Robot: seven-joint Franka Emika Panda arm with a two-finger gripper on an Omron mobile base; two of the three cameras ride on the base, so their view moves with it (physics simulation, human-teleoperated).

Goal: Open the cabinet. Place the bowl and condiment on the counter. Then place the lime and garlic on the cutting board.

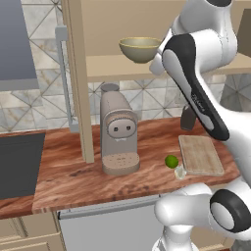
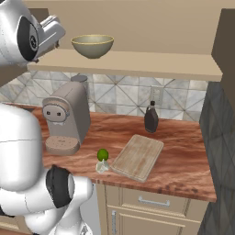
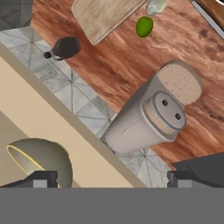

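The gripper (image 3: 109, 178) has its fingers spread wide, grasping nothing, just beside the bowl (image 2: 92, 45). The bowl is round and olive-beige with a thin yellowish rim; it stands upright on the open cabinet (image 2: 137, 64) shelf, and what lies inside cannot be seen. Below, on the reddish counter (image 2: 183, 160), the dark condiment (image 2: 151, 118) bottle stands behind the cutting board (image 2: 137, 157). The lime (image 2: 103, 154) and garlic (image 2: 102, 167) lie just beside the board.

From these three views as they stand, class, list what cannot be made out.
- Gripper: hidden behind the arm in the left base view.
- Condiment: partly covered by the forearm, left base view.
- Garlic: cut off by the top edge, hand view.
- Bowl: its inside is unseen.
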